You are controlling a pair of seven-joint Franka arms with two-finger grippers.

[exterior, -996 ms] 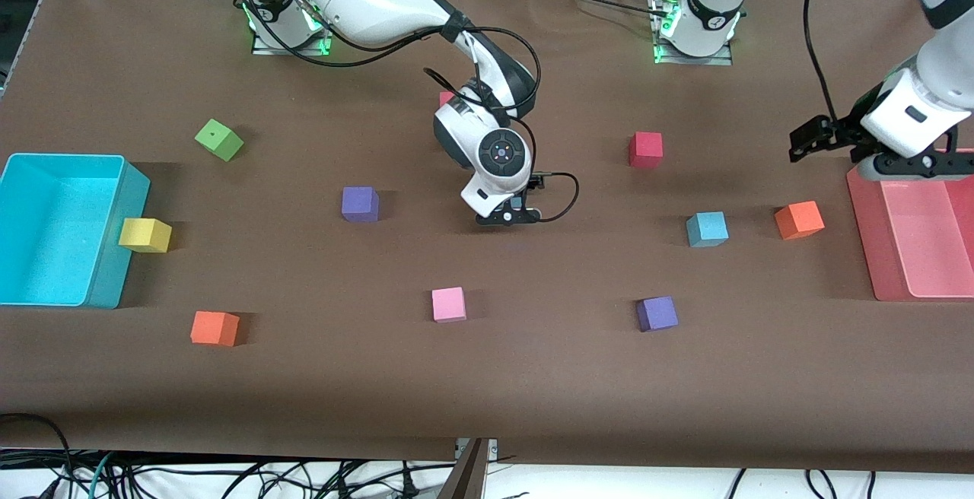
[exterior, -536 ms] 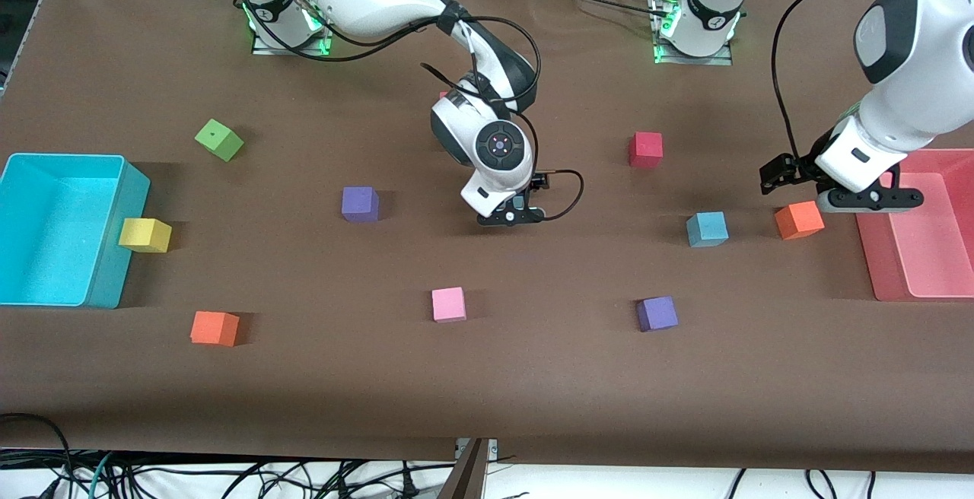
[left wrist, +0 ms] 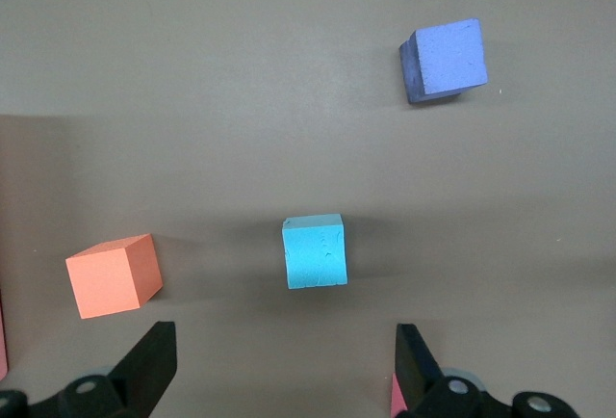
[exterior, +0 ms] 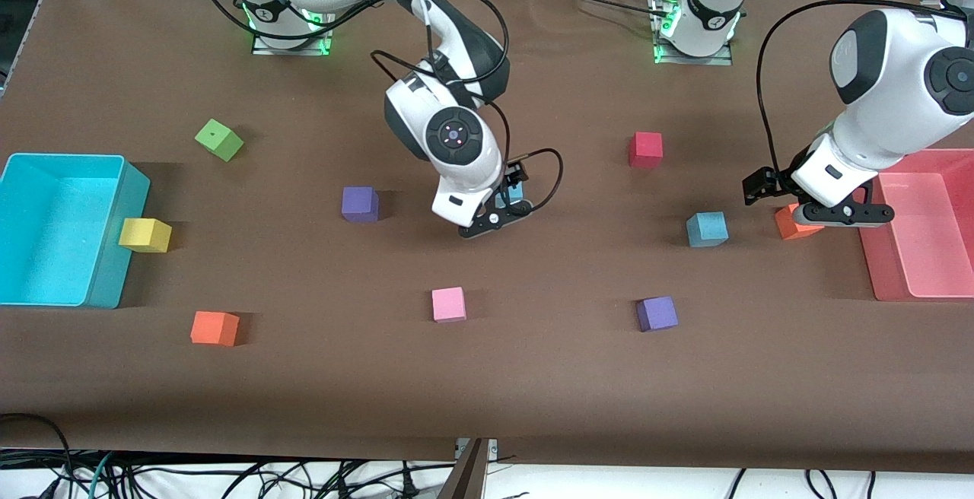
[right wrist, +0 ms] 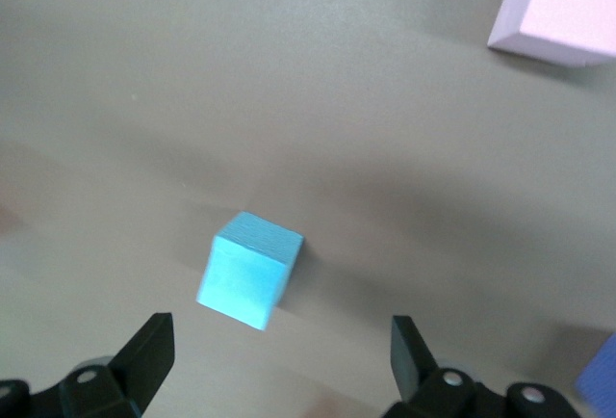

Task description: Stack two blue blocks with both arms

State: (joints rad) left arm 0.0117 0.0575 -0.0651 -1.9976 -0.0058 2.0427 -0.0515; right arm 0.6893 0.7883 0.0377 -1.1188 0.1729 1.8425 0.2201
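Brown table [exterior: 533, 377], blue blocks [left wrist: 315, 250] [right wrist: 249, 269] beside spread fingers [left wrist: 154, 360] [right wrist: 149, 351]

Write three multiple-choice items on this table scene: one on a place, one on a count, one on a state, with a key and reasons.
1. The left end effector hangs over:
A. the small orange foam cube
B. a green cube
C. a yellow cube

2. How many small sky-blue foam cubes show in the front view?
A. one
B. two
C. four

3. The right end effector is:
A. shut on a cube
B. open, holding nothing
C. out of view

Key: 1 A, the orange cube beside the pink plastic bin is partly hidden under it. 2 B, one sits in the open, another peeks out by the right end effector. 3 B, its wrist view shows spread fingers with the cube lying free on the brown table.
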